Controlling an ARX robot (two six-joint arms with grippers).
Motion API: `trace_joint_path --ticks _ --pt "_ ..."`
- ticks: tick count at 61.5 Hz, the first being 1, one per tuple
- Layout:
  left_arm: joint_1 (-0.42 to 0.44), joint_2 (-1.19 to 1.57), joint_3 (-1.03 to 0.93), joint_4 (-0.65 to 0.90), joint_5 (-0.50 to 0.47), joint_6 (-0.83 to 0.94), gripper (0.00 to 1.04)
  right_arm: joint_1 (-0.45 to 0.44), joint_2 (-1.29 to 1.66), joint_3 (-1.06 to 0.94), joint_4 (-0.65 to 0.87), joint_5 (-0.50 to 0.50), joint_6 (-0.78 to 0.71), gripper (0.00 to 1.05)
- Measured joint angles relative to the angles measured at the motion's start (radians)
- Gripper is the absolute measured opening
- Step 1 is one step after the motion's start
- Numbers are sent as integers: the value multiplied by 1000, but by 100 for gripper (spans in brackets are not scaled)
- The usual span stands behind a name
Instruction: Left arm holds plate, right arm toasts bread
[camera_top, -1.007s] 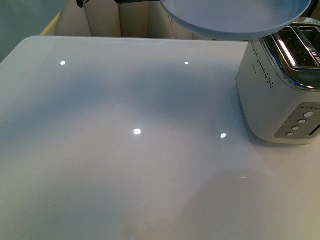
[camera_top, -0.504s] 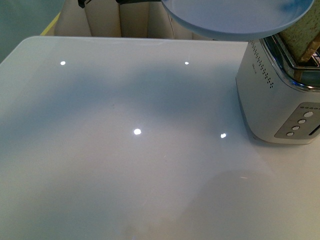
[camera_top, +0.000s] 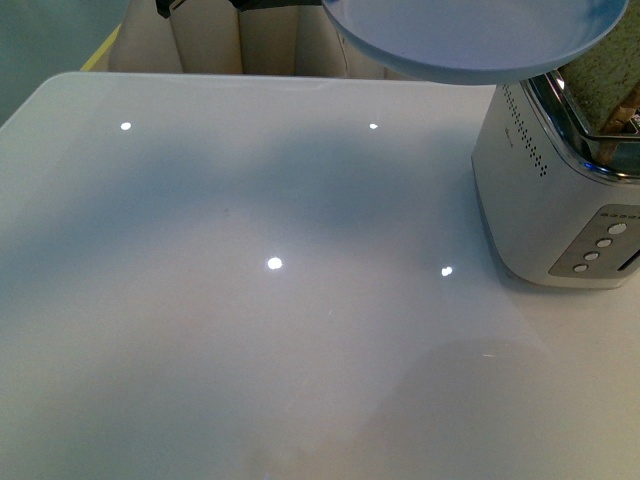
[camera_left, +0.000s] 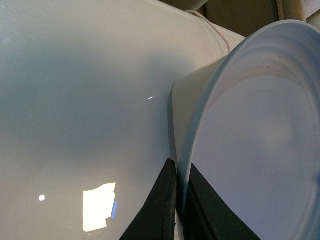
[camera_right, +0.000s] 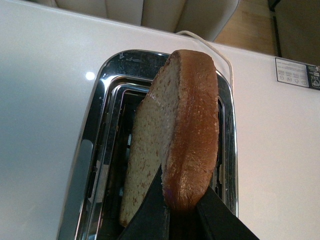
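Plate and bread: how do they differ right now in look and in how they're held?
The plate is smooth, round and pale blue; the bread is grainy brown with a darker crust. The plate is held roughly flat, high over the table; the bread stands on edge over the toaster slot. Shared: each is pinched at its edge, the plate by the left fingers, the bread by the right fingers.

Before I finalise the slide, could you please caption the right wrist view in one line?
Right hand holds the bread slice on edge over the toaster and its chrome-rimmed slots.
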Motion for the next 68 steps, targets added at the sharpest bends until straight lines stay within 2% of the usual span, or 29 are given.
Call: trace_joint_path --ticks 10,13,18,20,35,41,44,68 --pt "0 0 0 0 0 0 3 0 21 0 0 -18 1 4" --pt "0 0 0 0 0 0 3 1 26 -1 0 -22 2 9" --pt "0 0 0 0 0 0 3 2 29 -9 6 -24 4 22" --pt "0 0 0 0 0 0 3 2 29 -15 14 -26 5 31" --pt "0 0 -1 0 0 0 3 -7 5 -43 48 -54 50 66" --pt "0 0 -4 0 0 0 3 -29 -65 -68 61 -101 100 90" --pt "0 0 -6 0 0 0 3 -42 -105 -75 67 -122 124 97" --pt "-1 0 -7 0 0 0 3 -127 -350 -168 97 -228 218 96"
